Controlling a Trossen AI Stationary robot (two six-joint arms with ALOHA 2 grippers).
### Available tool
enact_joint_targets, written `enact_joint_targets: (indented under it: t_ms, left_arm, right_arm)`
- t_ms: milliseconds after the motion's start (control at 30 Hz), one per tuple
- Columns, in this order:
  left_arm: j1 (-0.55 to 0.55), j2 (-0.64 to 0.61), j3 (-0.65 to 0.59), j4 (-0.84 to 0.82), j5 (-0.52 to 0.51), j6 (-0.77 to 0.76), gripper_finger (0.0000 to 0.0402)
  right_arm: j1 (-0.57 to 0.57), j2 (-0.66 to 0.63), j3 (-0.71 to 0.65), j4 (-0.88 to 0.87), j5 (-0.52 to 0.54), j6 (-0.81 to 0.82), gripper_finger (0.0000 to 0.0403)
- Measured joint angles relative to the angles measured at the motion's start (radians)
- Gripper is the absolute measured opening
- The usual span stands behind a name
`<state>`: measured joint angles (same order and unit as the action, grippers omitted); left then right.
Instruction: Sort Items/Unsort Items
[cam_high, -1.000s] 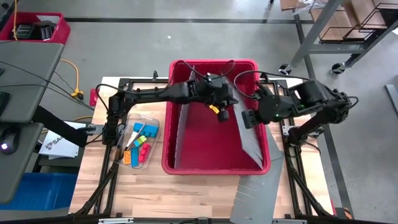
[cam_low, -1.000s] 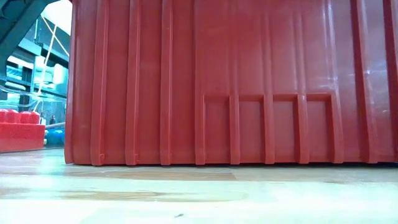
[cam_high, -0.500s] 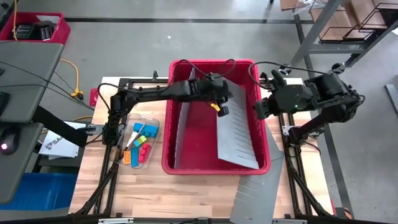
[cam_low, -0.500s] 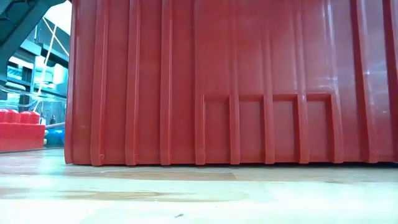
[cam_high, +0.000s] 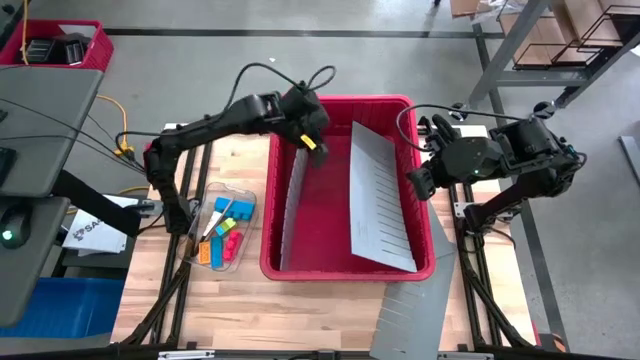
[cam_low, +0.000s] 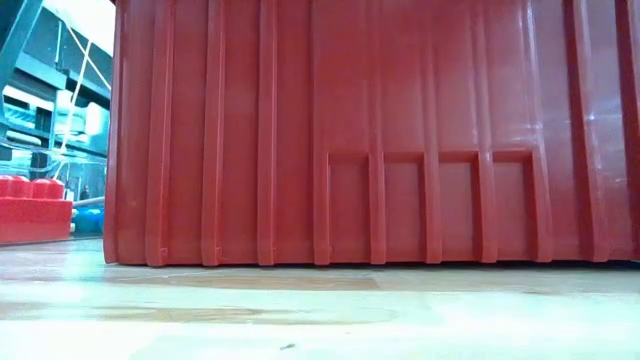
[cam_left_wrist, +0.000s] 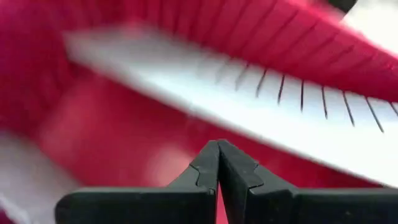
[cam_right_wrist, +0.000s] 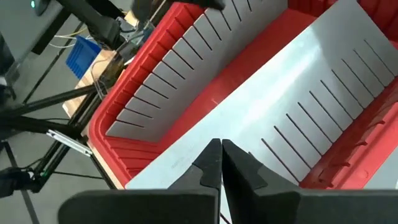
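Overhead, the left gripper (cam_high: 318, 150) hangs over the far-left inner corner of the large red bin (cam_high: 345, 268), its 2 fingers pressed together with nothing between them, as its own wrist view confirms. The right gripper (cam_high: 421, 183) sits just outside the bin's right wall, fingers likewise together and empty. Inside the bin stand 2 grey slotted divider panels: one (cam_high: 292, 208) leans along the left wall, the other (cam_high: 380, 198) lies tilted in the right half; a third grey panel (cam_high: 410, 310) rests on the wooden table (cam_high: 300, 310) at the bin's near-right corner. The items (cam_high: 224, 232), blue, green, yellow, red and orange blocky pieces, lie together in a clear tray (cam_high: 243, 200) on the table, just left of the bin and well apart from both grippers. The table-level camera shows only the bin's ribbed wall, with a red studded block (cam_low: 30, 208) at the far left. By judgement, the blocks are light, rigid plastic, neither fragile nor soft, though smooth faces may slip; each is best pinched across 2 flat opposite sides from above. Crowding in the tray probably leaves little room for fingers, so an outer piece seems the easier first hold.
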<state>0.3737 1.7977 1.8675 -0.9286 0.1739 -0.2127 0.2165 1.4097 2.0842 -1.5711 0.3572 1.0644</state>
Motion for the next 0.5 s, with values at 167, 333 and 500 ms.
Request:
enact_joint_targets:
  t_ms: [167,333,500]
  left_arm:
    - [-0.001,0.004,-0.124,0.012,0.124,-0.154,0.0029]
    - [-0.004,0.012,-0.245,0.190,0.213,-0.351,0.0087]
    - [0.012,0.008,-0.302,0.415,0.240,-0.575,0.0152]
  right_arm:
    - [0.000,0.000,0.000,0.000,0.004,-0.046,0.0003]
    - [0.000,0.002,0.000,0.000,0.013,-0.064,0.0003]
    - [0.000,0.002,0.000,0.000,0.018,-0.078,0.0003]
